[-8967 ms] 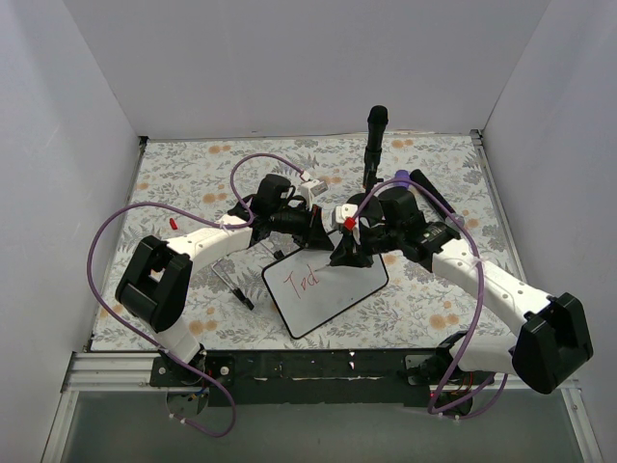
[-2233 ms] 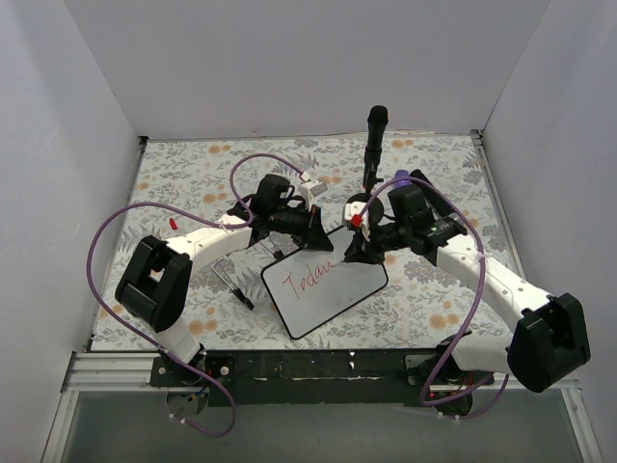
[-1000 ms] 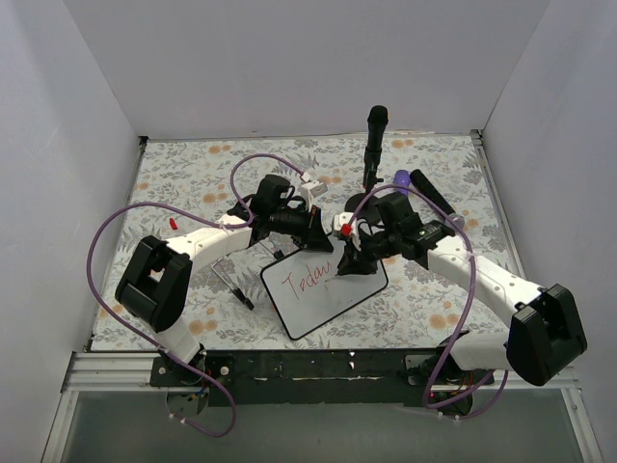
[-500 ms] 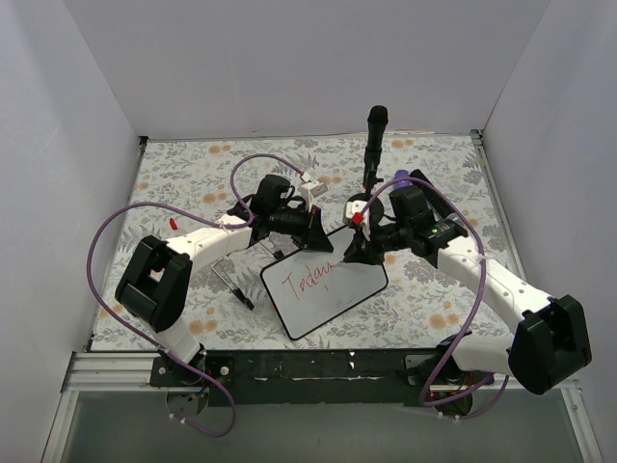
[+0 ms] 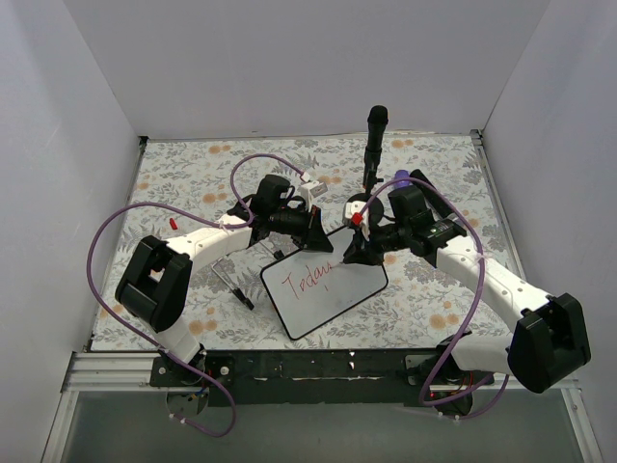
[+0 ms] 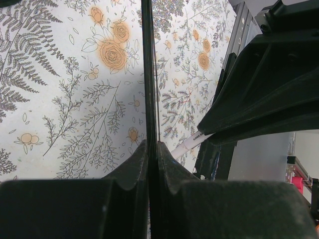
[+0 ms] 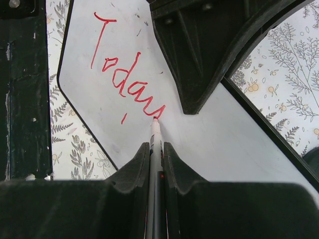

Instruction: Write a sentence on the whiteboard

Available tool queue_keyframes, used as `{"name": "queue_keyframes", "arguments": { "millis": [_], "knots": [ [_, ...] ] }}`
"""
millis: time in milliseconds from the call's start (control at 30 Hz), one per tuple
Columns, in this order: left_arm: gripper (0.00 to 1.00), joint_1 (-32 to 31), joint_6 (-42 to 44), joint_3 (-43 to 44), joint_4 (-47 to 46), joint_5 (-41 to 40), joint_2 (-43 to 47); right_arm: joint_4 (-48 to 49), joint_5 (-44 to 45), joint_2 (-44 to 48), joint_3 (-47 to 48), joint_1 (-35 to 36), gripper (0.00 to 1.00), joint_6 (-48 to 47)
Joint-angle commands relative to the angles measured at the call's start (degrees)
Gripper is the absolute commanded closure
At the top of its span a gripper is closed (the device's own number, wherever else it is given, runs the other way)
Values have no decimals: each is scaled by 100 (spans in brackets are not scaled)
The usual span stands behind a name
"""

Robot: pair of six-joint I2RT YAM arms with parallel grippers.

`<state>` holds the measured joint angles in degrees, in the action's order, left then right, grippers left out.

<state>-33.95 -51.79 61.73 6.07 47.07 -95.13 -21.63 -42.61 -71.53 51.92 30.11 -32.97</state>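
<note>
The whiteboard (image 5: 333, 294) lies tilted near the table's front middle, white with a thin black frame. Red cursive on it reads "Today" (image 5: 308, 282), the start of the sentence (image 7: 124, 74), with a short red tick below. My left gripper (image 5: 316, 233) is shut on the whiteboard's far edge (image 6: 149, 74), seen edge-on between its jaws. My right gripper (image 5: 355, 253) is shut on a white marker (image 7: 155, 144), whose red tip touches the board at the end of the last letter.
A black microphone-like stand (image 5: 374, 145) rises behind the arms at the back middle. A black metal easel frame (image 5: 231, 275) lies left of the board. A flowered cloth (image 5: 193, 174) covers the table, with white walls on three sides.
Over nine seconds the red writing grew from "Tod" to "Today". In the last second my right gripper swung back right from the board's middle to the word's end, leaving a small red tick.
</note>
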Motion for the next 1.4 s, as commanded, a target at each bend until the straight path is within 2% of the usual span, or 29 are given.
{"name": "queue_keyframes", "arguments": {
  "millis": [0, 667, 1367],
  "knots": [
    [100, -32, 530, -4, -62, -110, 197, -8, 60, 60, -33, -14, 99, -139],
    [100, -41, 521, 58, -44, -101, 153, -202, 7, 25, -428, 144, 99, -298],
    [100, -32, 530, 67, -35, -84, 153, -8, -19, -265, -235, 426, 99, -113]
  ]
}}
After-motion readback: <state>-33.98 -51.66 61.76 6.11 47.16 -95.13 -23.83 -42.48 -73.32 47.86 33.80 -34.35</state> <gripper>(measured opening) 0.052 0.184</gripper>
